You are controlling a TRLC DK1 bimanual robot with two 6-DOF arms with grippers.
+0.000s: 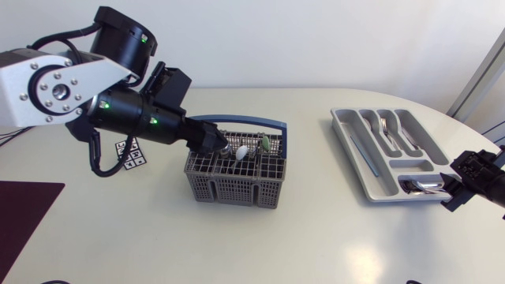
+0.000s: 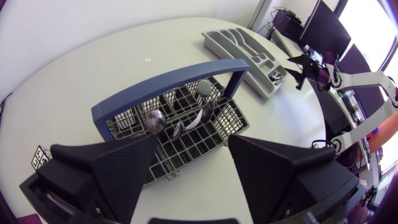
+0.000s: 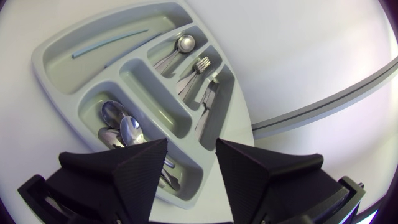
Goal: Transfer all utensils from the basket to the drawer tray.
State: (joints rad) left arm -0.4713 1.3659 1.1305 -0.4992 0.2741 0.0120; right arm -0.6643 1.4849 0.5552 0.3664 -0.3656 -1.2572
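The grey utensil basket (image 1: 235, 180) with a blue handle (image 1: 260, 122) stands mid-table, holding a few utensils, among them a spoon (image 1: 243, 151). My left gripper (image 1: 211, 143) hangs open over the basket's left end; in the left wrist view the basket (image 2: 186, 140) and its spoon (image 2: 155, 119) lie just ahead of the fingers (image 2: 118, 163). The grey drawer tray (image 1: 371, 170) lies at the right. My right gripper (image 1: 454, 189) is at its near end, open (image 3: 191, 168), above the small compartment where spoons (image 3: 127, 129) lie. Nothing sits between its fingers.
The tray (image 3: 56, 50) also holds forks (image 3: 198, 67), a spoon (image 3: 183, 43) and long thin pieces (image 3: 109, 45) in other compartments. A marker tag (image 1: 130, 152) lies left of the basket, and a dark mat (image 1: 24, 213) covers the table's left front corner.
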